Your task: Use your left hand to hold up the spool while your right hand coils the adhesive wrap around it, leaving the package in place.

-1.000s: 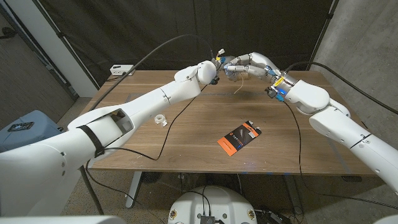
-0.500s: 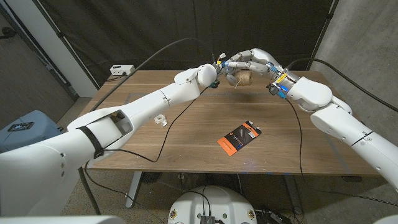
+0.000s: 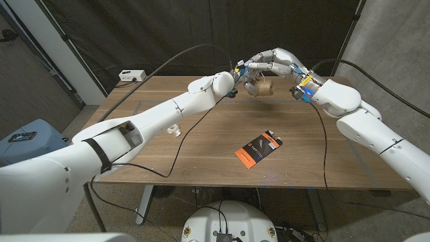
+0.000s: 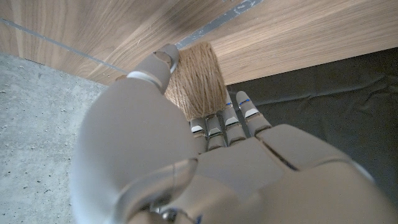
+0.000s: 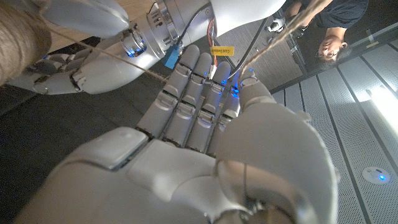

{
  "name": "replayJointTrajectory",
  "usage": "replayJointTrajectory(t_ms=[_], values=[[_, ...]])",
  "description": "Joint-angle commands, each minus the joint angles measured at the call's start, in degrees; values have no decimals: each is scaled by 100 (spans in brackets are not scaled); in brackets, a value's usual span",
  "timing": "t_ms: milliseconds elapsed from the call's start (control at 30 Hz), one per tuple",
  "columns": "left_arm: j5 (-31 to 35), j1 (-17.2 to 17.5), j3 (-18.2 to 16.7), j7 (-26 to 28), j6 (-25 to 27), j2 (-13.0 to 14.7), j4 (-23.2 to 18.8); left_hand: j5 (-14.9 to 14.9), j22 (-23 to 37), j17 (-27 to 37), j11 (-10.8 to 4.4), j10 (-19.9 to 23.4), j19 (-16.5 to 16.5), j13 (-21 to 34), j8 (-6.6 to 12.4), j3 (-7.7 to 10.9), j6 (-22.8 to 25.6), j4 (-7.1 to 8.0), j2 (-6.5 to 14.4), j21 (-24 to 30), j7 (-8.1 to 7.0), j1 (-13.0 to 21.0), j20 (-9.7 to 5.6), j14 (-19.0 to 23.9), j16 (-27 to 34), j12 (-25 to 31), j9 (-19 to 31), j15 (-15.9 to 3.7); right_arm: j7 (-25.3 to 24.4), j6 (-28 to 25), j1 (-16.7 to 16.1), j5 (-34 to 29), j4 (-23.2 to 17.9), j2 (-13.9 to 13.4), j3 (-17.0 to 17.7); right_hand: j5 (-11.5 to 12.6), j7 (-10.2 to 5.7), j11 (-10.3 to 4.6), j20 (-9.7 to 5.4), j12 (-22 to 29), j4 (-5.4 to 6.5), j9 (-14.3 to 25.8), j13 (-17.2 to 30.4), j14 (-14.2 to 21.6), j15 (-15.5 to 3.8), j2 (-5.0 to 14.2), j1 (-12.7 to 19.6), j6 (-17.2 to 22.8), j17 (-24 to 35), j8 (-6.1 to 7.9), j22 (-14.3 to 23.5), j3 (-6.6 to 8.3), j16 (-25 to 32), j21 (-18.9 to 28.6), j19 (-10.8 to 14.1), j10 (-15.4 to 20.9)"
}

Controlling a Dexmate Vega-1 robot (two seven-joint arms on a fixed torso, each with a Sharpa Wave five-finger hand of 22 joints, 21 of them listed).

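Note:
A spool wound with brown twine [image 3: 262, 87] hangs in the air over the far side of the table. My left hand [image 3: 240, 72] grips it from the side; the left wrist view shows my fingers [image 4: 214, 127] wrapped around the spool [image 4: 200, 78]. My right hand [image 3: 276, 60] arches just above the spool. A thin twine strand [image 5: 93, 48] runs from the spool [image 5: 15, 31] to my right fingers [image 5: 205, 93], which hold it, and it goes on past them. The orange and black package [image 3: 258, 148] lies flat mid-table, apart from both hands.
A small white roll [image 3: 174, 129] sits on the table [image 3: 201, 158] under my left forearm. A white box [image 3: 131, 75] stands at the far left corner. Cables trail from both wrists. A person [image 5: 336, 28] shows in the right wrist view.
My right hand has barely moved. The loose strand that hung below the spool no longer dangles. The package has not moved.

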Motion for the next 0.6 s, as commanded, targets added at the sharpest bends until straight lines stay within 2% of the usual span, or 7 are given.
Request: replayJointTrajectory(t_ms=[33,600], values=[[2,125,-61,-68,8,99,-227,35,30,15,-47,19,10,206,40,19,226,31,351,57,109,-324,-36,26,26,28,478,-41,68,26,107,29,125,33,-8,14,4,12,-344,-26,-3,24,10,68,-665,49,-4,42,25,4,29,-4,-5,30,14,38],[19,218,-102,-180,-28,187,-399,36,29,11,-50,15,2,208,38,17,231,28,350,61,106,-334,-39,26,29,21,487,-46,104,46,257,-15,259,12,30,13,16,19,-339,-43,-8,27,17,57,-670,46,-2,44,36,-14,29,-4,-31,48,14,35]])
